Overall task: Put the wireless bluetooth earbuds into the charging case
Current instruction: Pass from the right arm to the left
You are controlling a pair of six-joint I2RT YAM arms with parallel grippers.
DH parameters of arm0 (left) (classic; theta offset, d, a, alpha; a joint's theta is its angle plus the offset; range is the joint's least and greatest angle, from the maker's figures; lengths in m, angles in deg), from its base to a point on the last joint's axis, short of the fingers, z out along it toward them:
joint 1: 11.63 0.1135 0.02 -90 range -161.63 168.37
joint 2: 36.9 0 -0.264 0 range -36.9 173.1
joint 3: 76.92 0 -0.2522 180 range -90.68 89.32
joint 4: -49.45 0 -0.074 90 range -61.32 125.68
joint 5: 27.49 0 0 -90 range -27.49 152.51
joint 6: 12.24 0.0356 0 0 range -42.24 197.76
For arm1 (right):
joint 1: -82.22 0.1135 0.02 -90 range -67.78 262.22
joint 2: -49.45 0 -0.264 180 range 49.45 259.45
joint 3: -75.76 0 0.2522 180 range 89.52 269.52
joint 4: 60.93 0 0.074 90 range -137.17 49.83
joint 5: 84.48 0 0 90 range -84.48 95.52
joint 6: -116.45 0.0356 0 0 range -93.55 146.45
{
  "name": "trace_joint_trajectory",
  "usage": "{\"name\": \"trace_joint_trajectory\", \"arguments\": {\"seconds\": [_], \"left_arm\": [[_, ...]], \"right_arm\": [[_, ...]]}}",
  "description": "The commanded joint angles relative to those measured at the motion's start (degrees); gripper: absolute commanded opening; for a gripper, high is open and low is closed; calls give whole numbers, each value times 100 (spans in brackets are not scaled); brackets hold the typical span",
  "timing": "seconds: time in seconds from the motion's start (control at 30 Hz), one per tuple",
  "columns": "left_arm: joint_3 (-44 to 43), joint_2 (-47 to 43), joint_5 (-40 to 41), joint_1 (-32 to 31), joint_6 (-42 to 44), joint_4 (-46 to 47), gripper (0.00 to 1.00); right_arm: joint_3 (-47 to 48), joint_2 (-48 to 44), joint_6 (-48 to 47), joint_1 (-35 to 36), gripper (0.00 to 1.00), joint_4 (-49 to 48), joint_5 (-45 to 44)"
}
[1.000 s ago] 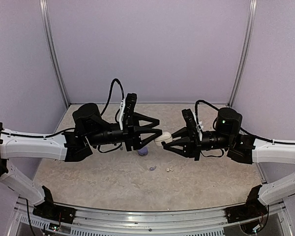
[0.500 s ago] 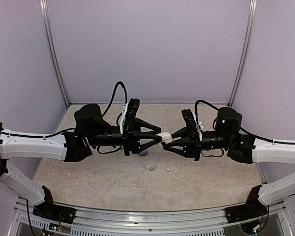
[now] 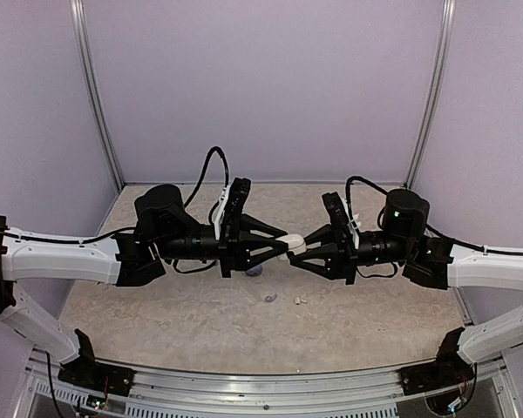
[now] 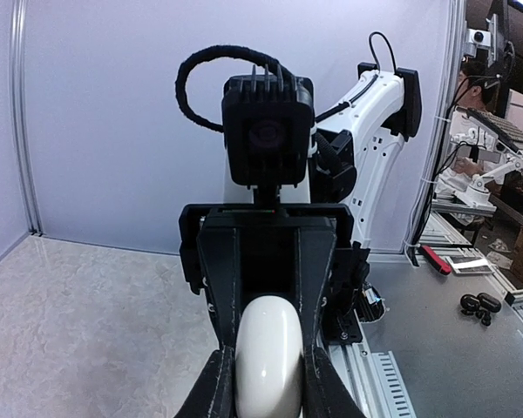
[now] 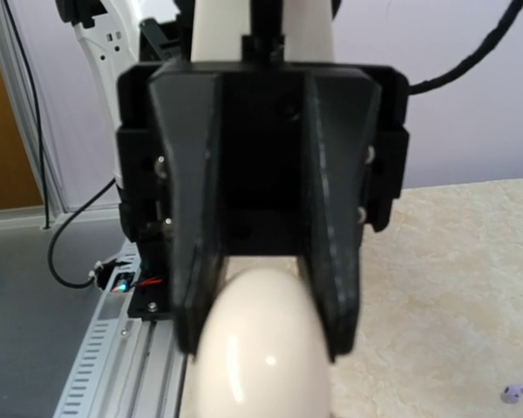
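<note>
A white egg-shaped charging case [image 3: 293, 243] hangs in the air between both grippers, closed as far as I can see. My left gripper [image 3: 286, 243] is shut on its left end; in the left wrist view the fingers [image 4: 211, 387] press both sides of the case [image 4: 268, 353]. My right gripper [image 3: 298, 246] is shut on its right end; the case [image 5: 260, 348] fills the bottom of the right wrist view. A lilac earbud [image 3: 269, 298] and a white earbud [image 3: 299, 300] lie on the table below. The lilac one also shows in the right wrist view [image 5: 516, 392]. The other buds are hidden.
A small purple rounded thing [image 3: 254, 270] sits on the table, partly hidden under the left gripper. The beige table [image 3: 157, 305] is walled by lilac panels at the back and sides. An aluminium rail [image 3: 261, 392] runs along the near edge.
My left gripper's fingers have closed from half open onto the white case that the right gripper holds. The right arm and the buds on the table have not moved.
</note>
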Motion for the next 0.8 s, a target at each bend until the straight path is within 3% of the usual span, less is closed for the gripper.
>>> {"name": "trace_joint_trajectory", "arguments": {"seconds": [0.0,0.2,0.43,0.77], "left_arm": [[-101,29,-48,-1,-18,116,7],[-34,40,-52,-7,-139,336,5],[1,46,-51,-9,-190,451,4],[-13,64,-99,-7,-241,553,3]], "right_arm": [[82,-63,95,-26,30,-312,100],[23,-48,247,-20,36,-505,135],[42,11,272,-23,31,-521,154],[86,49,226,-24,35,-448,130]]}}
